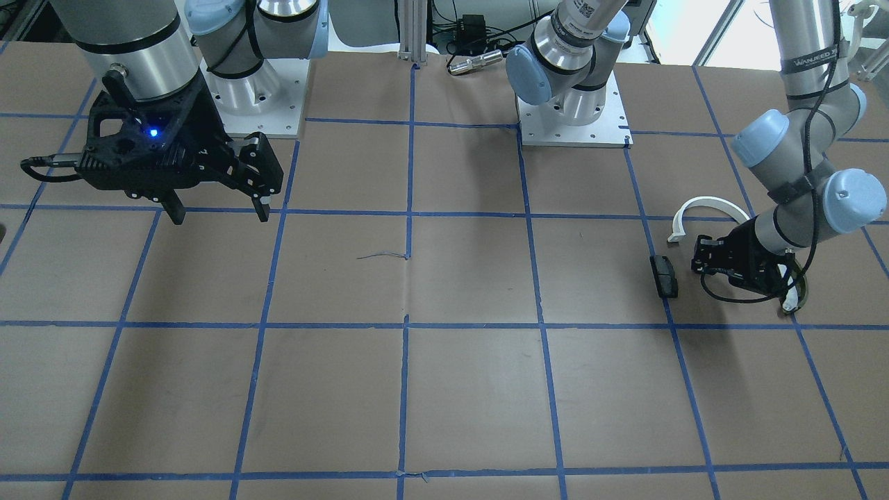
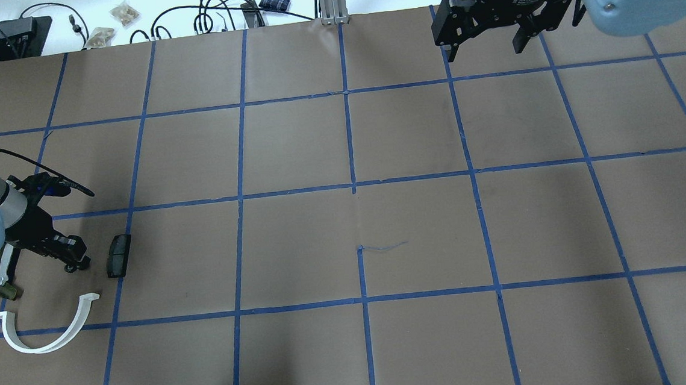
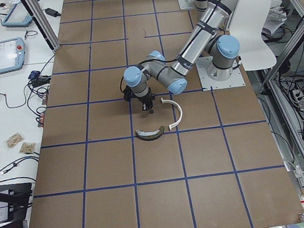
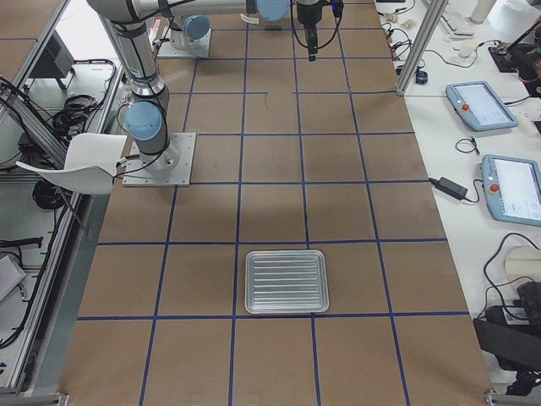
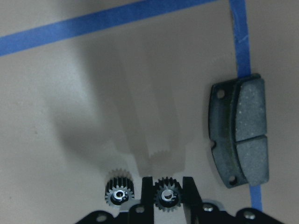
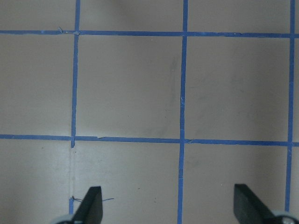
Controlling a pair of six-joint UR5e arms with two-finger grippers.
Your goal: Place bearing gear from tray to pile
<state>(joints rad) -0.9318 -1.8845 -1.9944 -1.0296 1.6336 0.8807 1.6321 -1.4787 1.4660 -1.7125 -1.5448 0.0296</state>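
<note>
Left gripper (image 5: 167, 186), jaws opening around the bearing gear (image 5: 164, 197) beside the brake pad (image 5: 239, 128), is releasing it; right gripper (image 2: 485, 46) gapes idle.

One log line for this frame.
left hand: opening around bearing gear | second gear, brake pad alongside | right hand: open, empty

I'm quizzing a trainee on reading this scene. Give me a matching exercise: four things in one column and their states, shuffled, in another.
Things:
1. left gripper
2. right gripper
3. dark grey pad
4. tray

States:
a. open, holding nothing
b. lying across a blue tape line
c. opening around a small bearing gear
d. ribbed metal, empty

Pairs: 1-c, 2-a, 3-b, 4-d
</note>
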